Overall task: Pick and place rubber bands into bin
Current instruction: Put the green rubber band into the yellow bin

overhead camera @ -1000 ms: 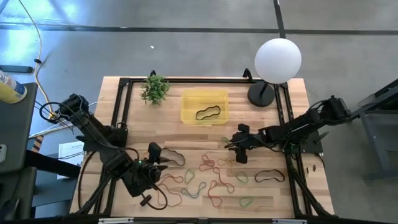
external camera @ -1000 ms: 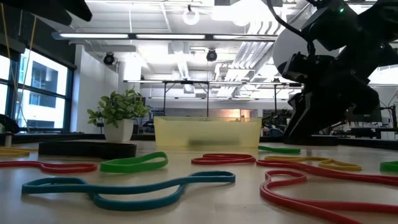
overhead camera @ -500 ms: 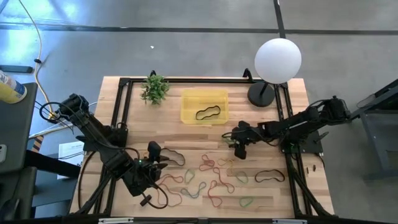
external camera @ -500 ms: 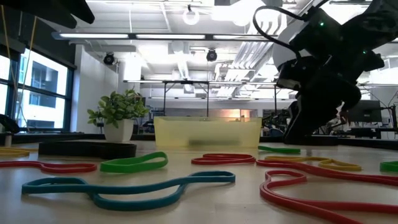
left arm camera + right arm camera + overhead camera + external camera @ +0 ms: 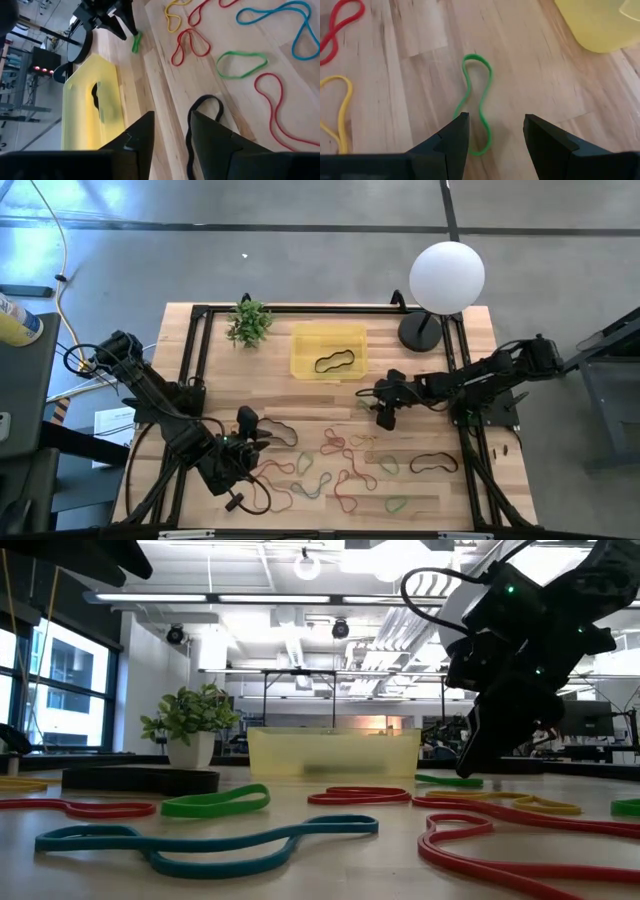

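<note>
Bands of many colours lie loose on the wooden table [image 5: 480, 330], most of them spread on the side of the yellow bin [image 5: 328, 351] away from the plant [image 5: 249, 322] and the white globe lamp [image 5: 447, 276], which stand level with the bin on either side of it. One black band [image 5: 334, 362] lies inside the bin, coiled on its floor. Just off the bin's corner nearest the lamp, a thin green band [image 5: 476, 102] lies flat on the wood in a pinched, hourglass-like loop. The right gripper [image 5: 494, 131] hangs over it with its two dark fingers spread apart and empty, the green loop showing in the gap between them; whether the fingertips touch the table cannot be told. In the low view this gripper's dark bulk stands beside the bin's end, with red and yellow bands lying in front. Farther from the bin than the green band, red, yellow, blue and green rubber bands [image 5: 345, 465] scatter across the boards, with a larger black loop [image 5: 434, 463] off to the lamp's side of them. The left gripper [image 5: 170, 131] waits well away from the bin, on the plant's side, fingers parted and holding nothing, with another black band [image 5: 198, 120] lying on the wood between its tips.
</note>
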